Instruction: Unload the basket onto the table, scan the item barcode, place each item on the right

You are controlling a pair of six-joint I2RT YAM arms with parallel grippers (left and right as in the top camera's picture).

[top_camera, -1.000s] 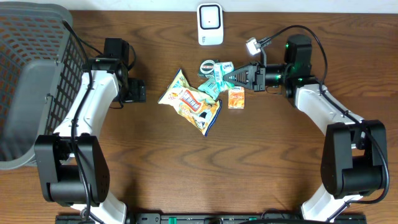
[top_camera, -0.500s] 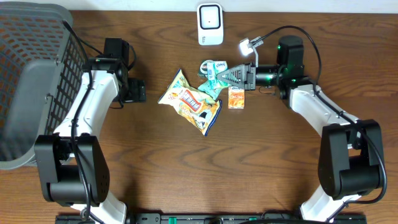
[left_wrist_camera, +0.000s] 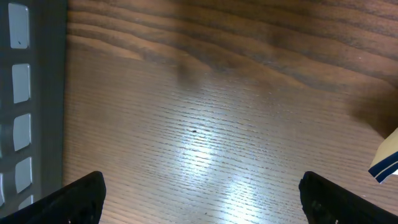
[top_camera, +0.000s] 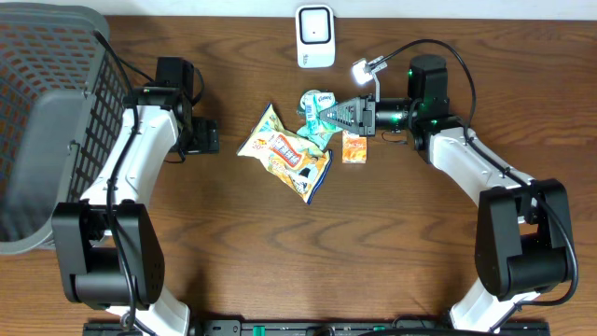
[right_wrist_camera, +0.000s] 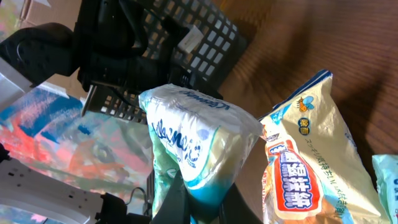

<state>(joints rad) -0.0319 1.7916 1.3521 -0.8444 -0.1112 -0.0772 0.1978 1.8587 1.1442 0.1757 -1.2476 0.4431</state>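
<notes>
1. Surface [top_camera: 392, 243]: brown wood. It carries every item listed below except the pack in my right claw.

2. Basket [top_camera: 47, 112]: grey, with mesh walls, at the far left edge of the surface. Its inside shows only the grey floor and the mesh. In my left wrist view its wall [left_wrist_camera: 25, 93] stands just beside my left claw.

3. Left claw [top_camera: 200, 136]: beside the basket and well apart from the items. The jaws are spread wide. Both fingertips [left_wrist_camera: 81, 199] hang over bare wood and hold nothing.

4. Right claw [top_camera: 332, 114]: reaches in from the right. The jaws are closed tight on the pack.

5. Bag [top_camera: 284, 154]: a yellow snack bag lying flat at mid-surface, between my two claws. One corner of it [left_wrist_camera: 385, 155] shows at the right edge of my left wrist view.

6. Scanner [top_camera: 315, 35]: a white unit at the far edge of the surface, just beyond the pack.

7. Pack [top_camera: 317, 101]: a teal-and-white tissue pack held in my right claw, between the scanner and the bag. In my right wrist view the pack [right_wrist_camera: 199, 146] fills the centre and the bag [right_wrist_camera: 305, 168] is to its right. The pack is clear of the surface.

8. Box [top_camera: 354, 147]: small and orange, on the surface just beside my right claw.

9. Second pack [top_camera: 315, 132]: teal, on the surface, touching the bag's upper edge.
</notes>
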